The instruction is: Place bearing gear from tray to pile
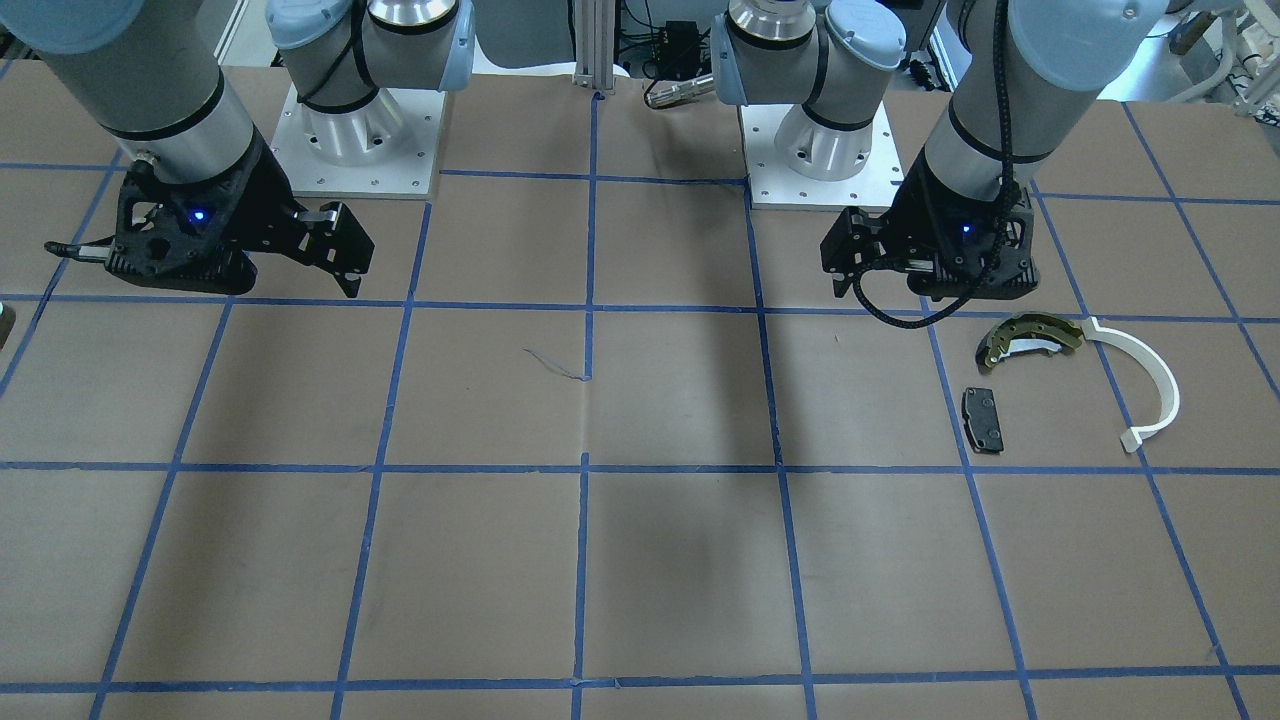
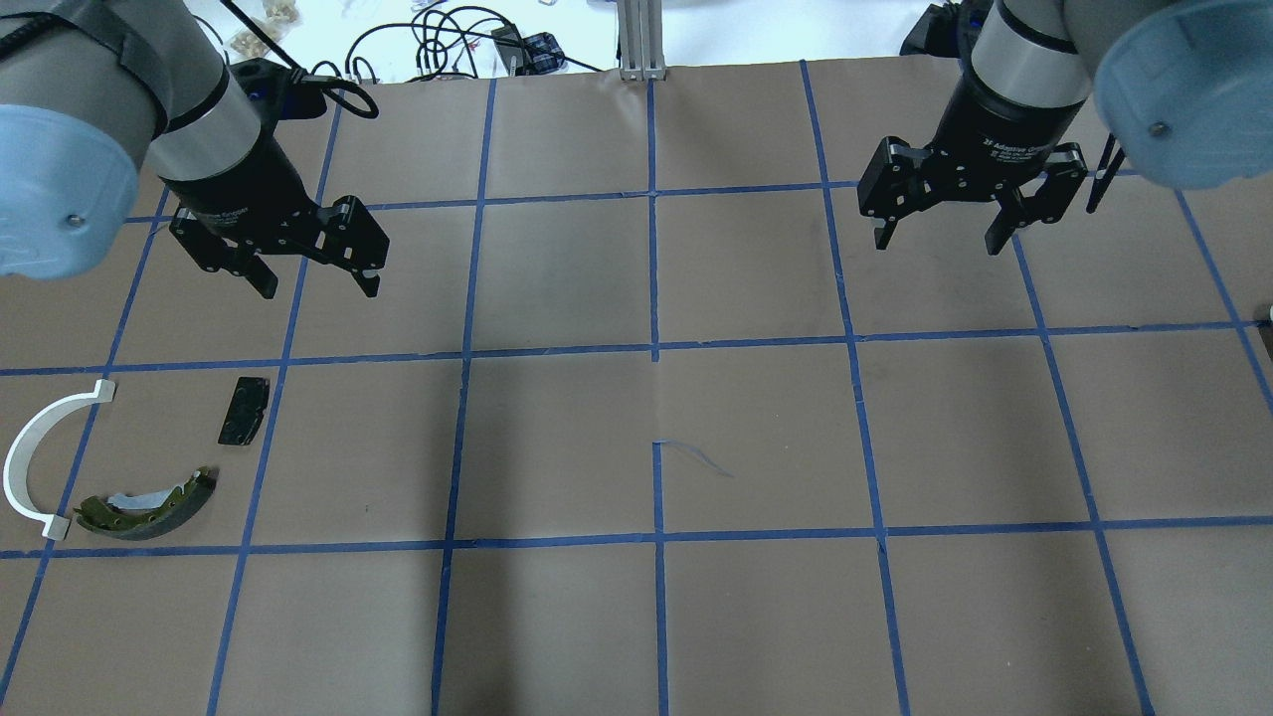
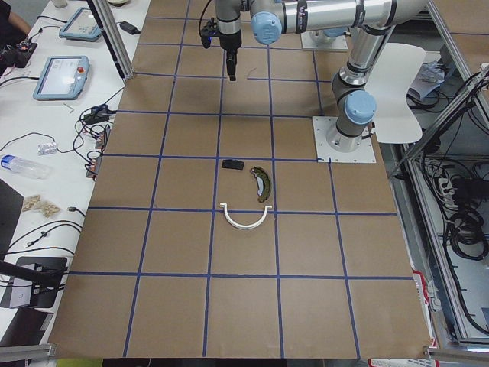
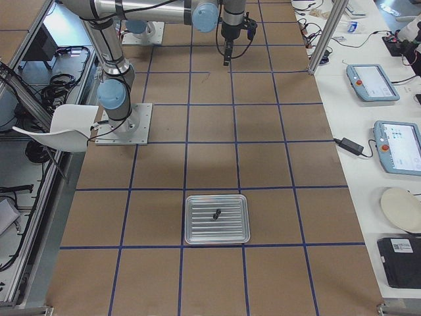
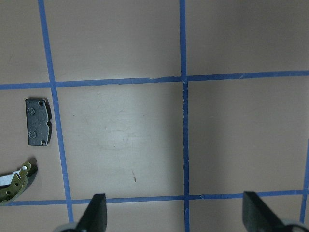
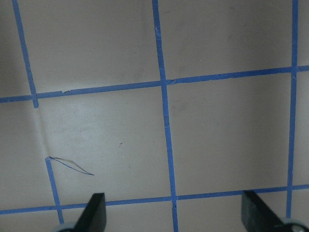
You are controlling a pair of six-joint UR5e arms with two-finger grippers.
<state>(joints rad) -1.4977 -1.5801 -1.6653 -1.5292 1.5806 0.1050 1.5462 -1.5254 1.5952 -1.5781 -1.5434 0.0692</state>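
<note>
The pile lies on the table's left side: an olive-brass brake shoe (image 2: 149,502), a white plastic arc (image 2: 30,452) and a small black pad (image 2: 244,410). They also show in the front view: the shoe (image 1: 1030,338), the arc (image 1: 1150,385) and the pad (image 1: 983,418). A ribbed metal tray (image 4: 197,227) shows only in the exterior right view. It holds small dark parts (image 4: 216,213), the bearing gear among them. My left gripper (image 2: 320,290) hangs open and empty above the table, beyond the pile. My right gripper (image 2: 937,245) hangs open and empty on the far right side.
Brown paper with a blue tape grid covers the table. The two arm bases (image 1: 355,135) (image 1: 820,140) stand at the robot's edge. Side benches hold tablets (image 4: 371,82), a bottle and cables. A white chair (image 4: 66,125) stands behind the robot.
</note>
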